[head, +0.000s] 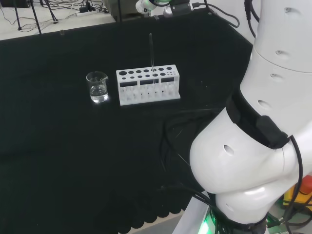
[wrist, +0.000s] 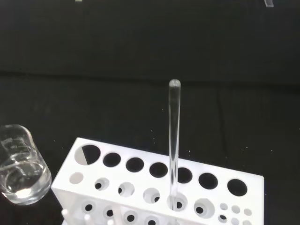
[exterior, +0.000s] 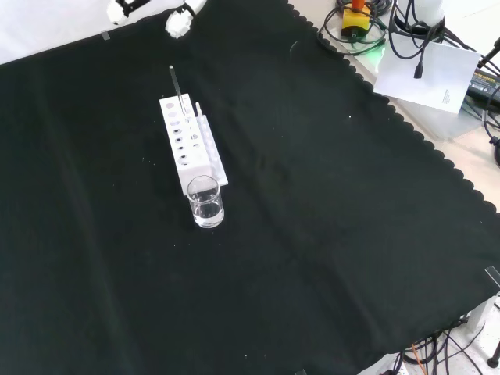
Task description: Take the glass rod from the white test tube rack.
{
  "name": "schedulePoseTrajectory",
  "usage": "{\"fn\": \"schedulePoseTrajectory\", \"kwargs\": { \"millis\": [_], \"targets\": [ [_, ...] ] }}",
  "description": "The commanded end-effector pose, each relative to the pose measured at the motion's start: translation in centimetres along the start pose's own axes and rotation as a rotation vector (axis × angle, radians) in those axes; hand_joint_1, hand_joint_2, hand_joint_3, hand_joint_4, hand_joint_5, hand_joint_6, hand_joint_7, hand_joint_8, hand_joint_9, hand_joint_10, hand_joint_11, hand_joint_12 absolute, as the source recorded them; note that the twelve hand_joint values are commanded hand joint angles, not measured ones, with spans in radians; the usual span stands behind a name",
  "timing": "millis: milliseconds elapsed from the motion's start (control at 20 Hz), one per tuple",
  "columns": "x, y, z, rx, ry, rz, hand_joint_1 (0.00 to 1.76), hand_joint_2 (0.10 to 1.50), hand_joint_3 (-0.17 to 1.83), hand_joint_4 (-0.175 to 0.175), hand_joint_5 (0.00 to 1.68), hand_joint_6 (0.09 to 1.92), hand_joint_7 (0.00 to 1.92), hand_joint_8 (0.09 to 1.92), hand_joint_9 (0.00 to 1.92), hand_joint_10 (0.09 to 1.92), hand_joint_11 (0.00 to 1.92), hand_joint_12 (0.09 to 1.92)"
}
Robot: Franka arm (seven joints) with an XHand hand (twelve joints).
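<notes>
A white test tube rack (head: 147,86) stands on the black cloth. A clear glass rod (head: 152,53) stands upright in one of its holes, toward the rack's right end in the head view. In the front view the rod (exterior: 176,82) rises from the far end of the rack (exterior: 191,144). Two white tips of the hand (exterior: 180,19) show at that view's top edge, spread apart, beyond the rod and not touching it. The wrist view looks down on the rod (wrist: 174,140) and the rack (wrist: 154,187) from close by.
A small glass beaker (head: 97,87) stands just left of the rack in the head view and at the rack's near end in the front view (exterior: 205,201). Cables and a sheet of paper (exterior: 430,74) lie beyond the cloth's scalloped edge.
</notes>
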State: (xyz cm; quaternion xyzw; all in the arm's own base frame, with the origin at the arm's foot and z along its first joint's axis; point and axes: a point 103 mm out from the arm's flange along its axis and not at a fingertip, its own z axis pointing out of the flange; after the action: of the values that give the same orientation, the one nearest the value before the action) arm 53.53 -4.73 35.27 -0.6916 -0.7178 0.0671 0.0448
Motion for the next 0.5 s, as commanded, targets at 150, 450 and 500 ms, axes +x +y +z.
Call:
{"fn": "schedulePoseTrajectory", "kwargs": {
  "millis": [150,450,500],
  "targets": [
    [-0.7,-0.1,2.9,0.024,-0.021,-0.012,0.64,1.22,-0.17,-0.175,0.15,0.09,0.00,0.88,0.10,0.96,0.02,1.43],
    [-0.8,-0.2,4.9,0.039,-0.019,-0.015,0.64,1.22,-0.17,-0.175,0.15,0.09,0.01,0.91,0.12,0.96,0.03,1.43],
    [-0.8,-0.3,5.1,0.040,-0.020,-0.017,0.63,1.22,-0.17,-0.175,0.15,0.09,0.01,0.92,0.12,0.96,0.03,1.43]
  ]
}}
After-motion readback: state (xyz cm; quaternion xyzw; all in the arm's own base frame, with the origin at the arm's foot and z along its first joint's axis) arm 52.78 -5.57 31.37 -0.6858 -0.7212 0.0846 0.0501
